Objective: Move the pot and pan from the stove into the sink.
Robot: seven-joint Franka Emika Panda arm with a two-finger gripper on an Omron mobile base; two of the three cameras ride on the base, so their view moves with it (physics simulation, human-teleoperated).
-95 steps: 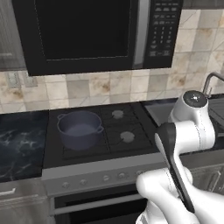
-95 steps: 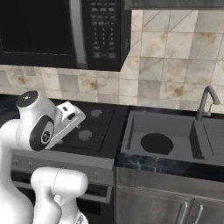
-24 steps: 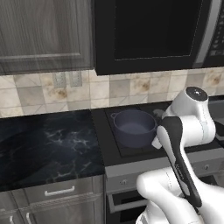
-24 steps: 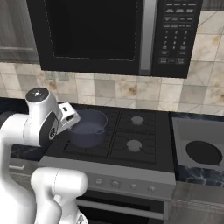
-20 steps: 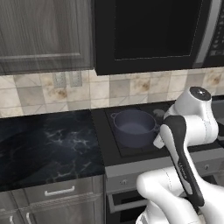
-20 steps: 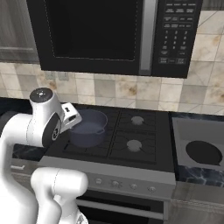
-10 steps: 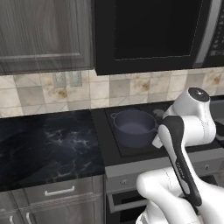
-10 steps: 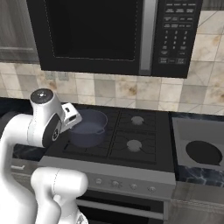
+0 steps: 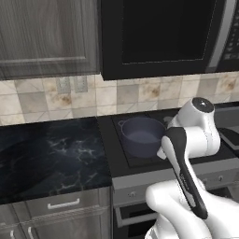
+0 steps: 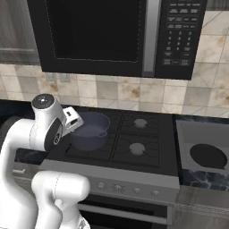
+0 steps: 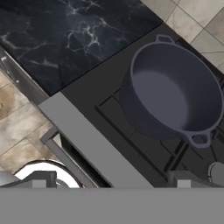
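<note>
A: The pincer (image 11: 109,177) gapes wide, empty, above the stove's (image 11: 144,144) front edge; the pot (image 11: 173,94) sits at one o'clock.

B: Changed lately?

A: Barely; the arm only nudged. The pan lies in the sink (image 10: 203,154) already, so I'd say the pot remains.

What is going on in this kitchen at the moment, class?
A white robot arm is working at the stove, clearing cookware into the sink. The black pan already lies in the sink basin on the right. The blue-grey pot stands empty on the front left burner, beside the dark marbled counter. The gripper hangs open above the stove's front edge, near the pot but not touching it, so nothing is held.
</note>
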